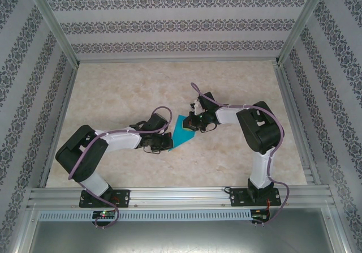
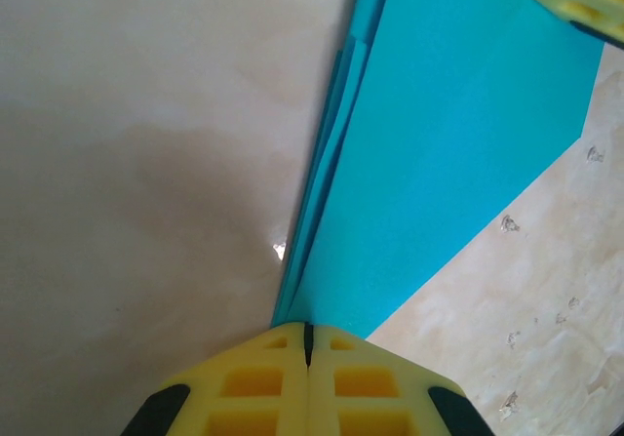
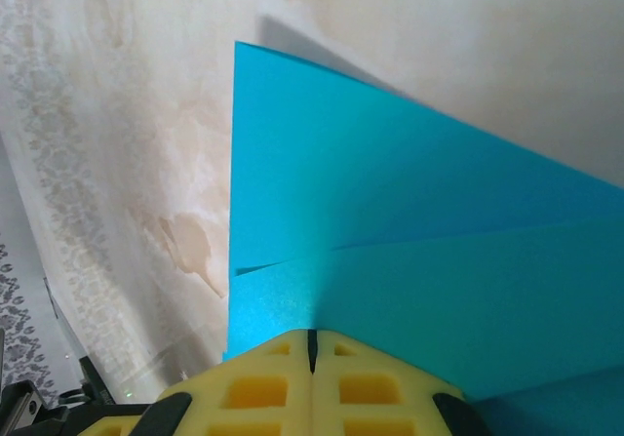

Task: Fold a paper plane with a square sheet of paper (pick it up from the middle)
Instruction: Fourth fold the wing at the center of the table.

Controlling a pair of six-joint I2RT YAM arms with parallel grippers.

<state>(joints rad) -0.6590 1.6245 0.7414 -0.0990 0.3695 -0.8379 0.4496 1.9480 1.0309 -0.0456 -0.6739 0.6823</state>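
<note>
Paper plane (image 1: 183, 132) (image 2: 458, 143) showing as matte teal-blue dart, unmarked, thin layers stacking along one long edge, sitting at middle of table (image 1: 113, 94) between both arms. Left gripper (image 2: 308, 334) pressing yellow fingers together, pinching narrow tip. Right gripper (image 3: 312, 338) likewise closing tight, over wide end where two flaps are overlapping. In top view, long axis running diagonally, tip pointing near-left toward left gripper, wide end lying far-right at right gripper. Whether plane is touching table: cannot tell.

Top looks down; wrist cameras closely share the paper (image 2: 458, 114).
</note>
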